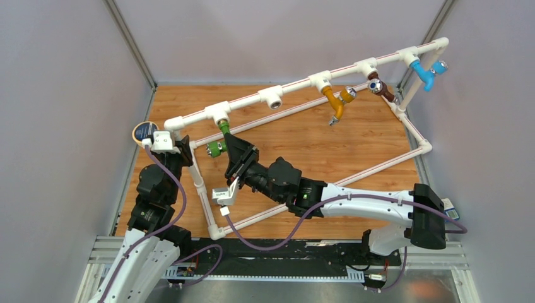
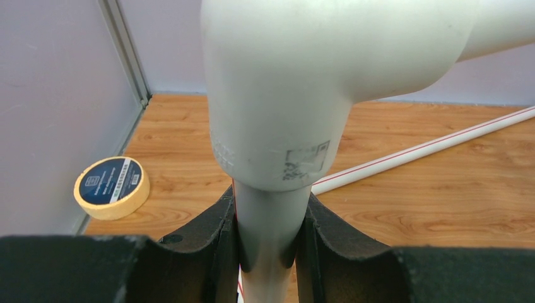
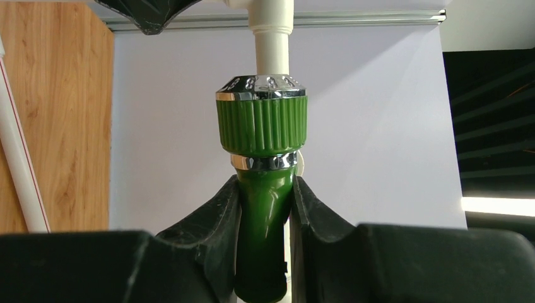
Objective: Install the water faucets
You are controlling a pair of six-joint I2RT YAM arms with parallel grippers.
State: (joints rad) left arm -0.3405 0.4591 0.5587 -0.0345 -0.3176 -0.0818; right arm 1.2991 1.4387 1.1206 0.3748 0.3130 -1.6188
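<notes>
The green faucet point(image 1: 216, 149) hangs from a white T fitting point(image 1: 217, 113) at the left end of the white pipe frame. My right gripper point(image 1: 229, 142) is shut on its green body; in the right wrist view point(image 3: 264, 214) the fingers squeeze the body point(image 3: 264, 252) just under the ribbed green knob point(image 3: 262, 123) with its silvery cap. My left gripper point(image 1: 187, 151) is shut on the frame's left pipe point(image 2: 268, 227) just below the corner elbow point(image 2: 303, 76). Orange point(image 1: 334, 101), brown point(image 1: 380, 88) and blue point(image 1: 426, 72) faucets hang from fittings further right.
One T fitting point(image 1: 272, 98) between the green and orange faucets has an open socket. A roll of tape point(image 1: 144, 131) lies at the back left corner, also in the left wrist view point(image 2: 112, 187). Grey walls close in the wooden table point(image 1: 328, 145) on three sides.
</notes>
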